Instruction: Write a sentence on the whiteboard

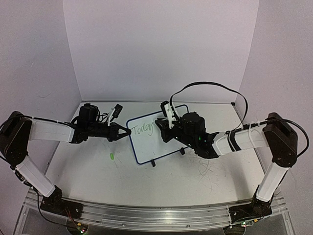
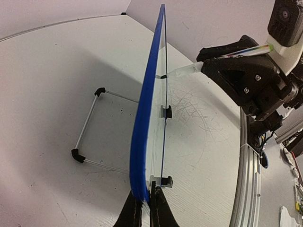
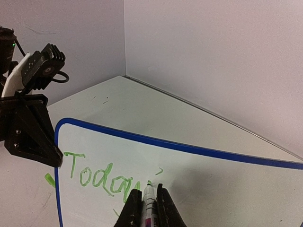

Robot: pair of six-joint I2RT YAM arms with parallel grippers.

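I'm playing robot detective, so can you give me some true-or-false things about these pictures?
1. The left tool pinches the whiteboard by its edge. True.
2. The writing is red. False: it is green.
3. The right tool holds a marker. True.
4. The whiteboard lies flat. False: it stands up, tilted.
5. Two full lines are written. False: only "Today" and a small stroke after it.

Counted one whiteboard [image 1: 146,144], two feet [image 1: 153,164], one marker [image 3: 149,208], one written word [image 3: 102,177], one green speck [image 1: 111,156], two grippers: left gripper [image 2: 144,208], right gripper [image 3: 149,193].
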